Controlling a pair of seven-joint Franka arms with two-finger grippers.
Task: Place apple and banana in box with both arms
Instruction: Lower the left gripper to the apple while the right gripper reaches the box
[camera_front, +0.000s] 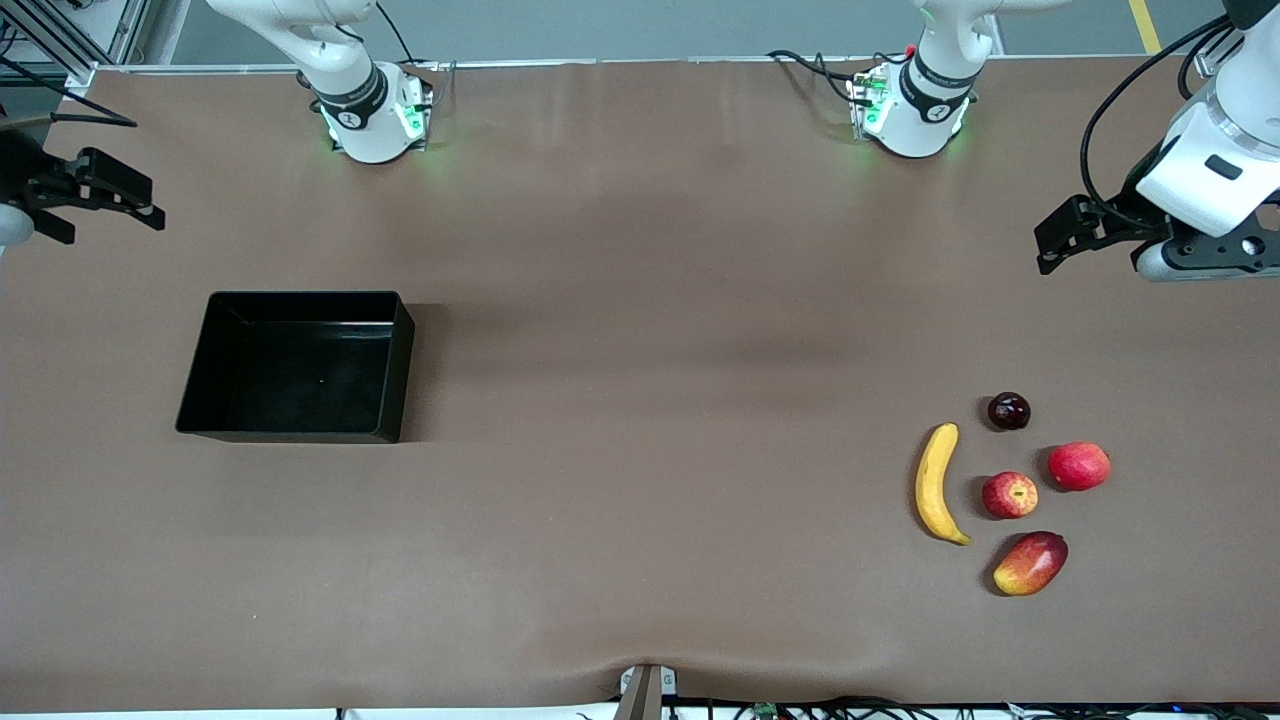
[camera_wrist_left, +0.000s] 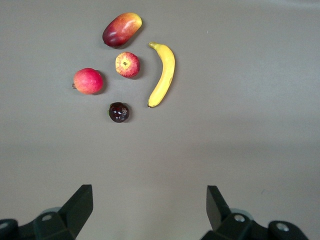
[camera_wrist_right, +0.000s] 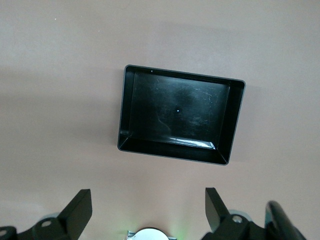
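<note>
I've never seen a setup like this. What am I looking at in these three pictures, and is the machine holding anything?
These are two white robot arms bolted to a brown table. The wide picture looks down from a high camera facing them. The other two come from cameras on each arm's wrist, so the black prongs at their lower edge are that arm's own fingers.

The left gripper hangs open and empty over its end of the table, looking at five fruits: a banana, an apple beside it, a plain red fruit, an oval red-and-yellow fruit and a small dark fruit.

The right gripper, also open and empty, looks at an empty black box toward its end.
</note>
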